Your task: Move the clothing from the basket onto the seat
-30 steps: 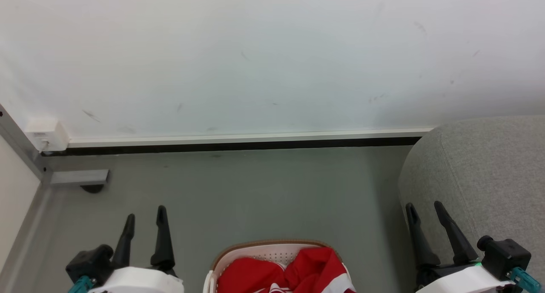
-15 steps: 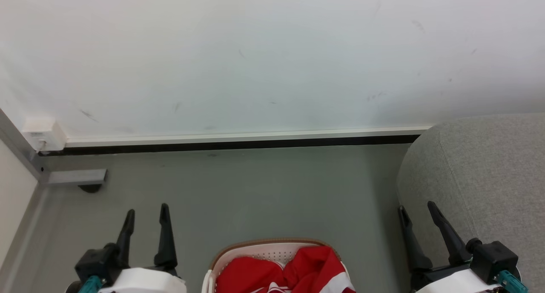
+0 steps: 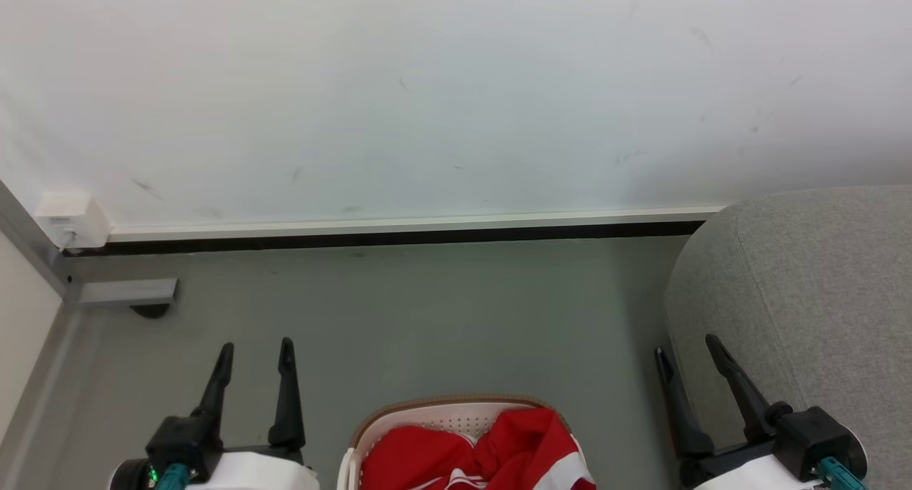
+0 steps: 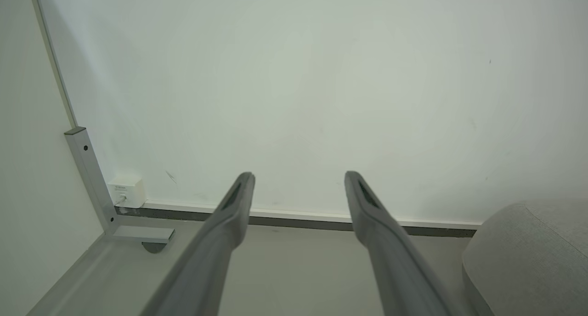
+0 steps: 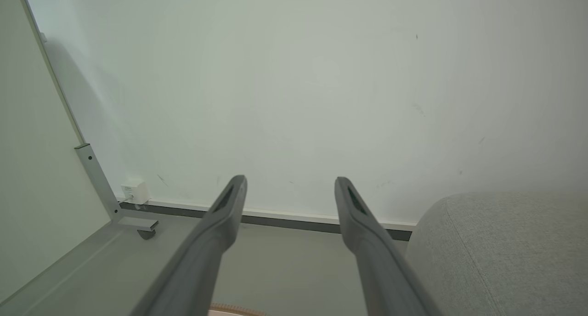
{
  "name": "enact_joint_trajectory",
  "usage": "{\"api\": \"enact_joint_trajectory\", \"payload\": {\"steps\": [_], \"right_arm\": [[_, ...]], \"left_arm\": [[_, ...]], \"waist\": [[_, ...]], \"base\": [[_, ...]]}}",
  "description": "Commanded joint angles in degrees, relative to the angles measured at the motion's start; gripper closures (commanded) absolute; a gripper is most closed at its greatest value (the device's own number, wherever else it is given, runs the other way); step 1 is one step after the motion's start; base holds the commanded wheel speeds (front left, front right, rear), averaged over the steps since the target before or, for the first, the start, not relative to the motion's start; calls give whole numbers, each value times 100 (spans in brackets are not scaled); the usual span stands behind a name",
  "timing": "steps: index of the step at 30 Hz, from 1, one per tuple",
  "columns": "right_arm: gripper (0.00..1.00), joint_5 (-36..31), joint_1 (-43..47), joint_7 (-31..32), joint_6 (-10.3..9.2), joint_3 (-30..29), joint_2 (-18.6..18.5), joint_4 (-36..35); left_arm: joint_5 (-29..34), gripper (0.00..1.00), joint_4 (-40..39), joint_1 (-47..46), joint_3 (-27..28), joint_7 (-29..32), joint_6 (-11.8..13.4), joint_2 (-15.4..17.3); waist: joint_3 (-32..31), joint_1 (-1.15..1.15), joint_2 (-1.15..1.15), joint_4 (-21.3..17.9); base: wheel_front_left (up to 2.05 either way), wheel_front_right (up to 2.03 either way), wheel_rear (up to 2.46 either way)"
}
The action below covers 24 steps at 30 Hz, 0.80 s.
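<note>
Red clothing (image 3: 491,454) with white bands lies bunched in the white basket (image 3: 456,409), whose brown rim shows at the bottom middle of the head view; a sliver of that rim (image 5: 239,310) also appears in the right wrist view. The grey seat (image 3: 812,298) fills the right side, and it shows in both wrist views (image 4: 528,251) (image 5: 505,251). My left gripper (image 3: 256,349) stands open left of the basket, holding nothing. My right gripper (image 3: 687,347) stands open at the seat's edge, also holding nothing. Both point toward the wall (image 4: 297,176) (image 5: 290,180).
A white wall (image 3: 427,98) with a pale skirting and dark gap runs across ahead. A small white box (image 3: 68,219) and a grey metal post with a foot (image 3: 128,290) stand in the left corner. Grey floor (image 3: 427,312) stretches between the basket and the wall.
Both grippers have drifted slightly: the left one to the right, the right one to the left. The whole picture has shifted a touch, so the camera moved too.
</note>
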Motion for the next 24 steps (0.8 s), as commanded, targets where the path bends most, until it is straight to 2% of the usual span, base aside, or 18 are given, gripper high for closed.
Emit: {"api": "enact_joint_trajectory", "payload": {"steps": [1, 7, 24], "right_arm": [[0, -116, -90, -64, -11, 9, -2, -7], [0, -225, -103, -112, -12, 8, 3, 1], [0, -64, -91, -94, -12, -2, 17, 55]], "left_arm": [[145, 0, -34, 21, -13, -51, 33, 49], [271, 0, -45, 17, -19, -94, 42, 50], [87, 0, 44, 12, 19, -90, 13, 48]], "waist": [[1, 0, 0, -5], [-1, 0, 0, -19], [-30, 0, 0, -16]], "base": [[0, 0, 0], [0, 0, 0], [0, 0, 0]]}}
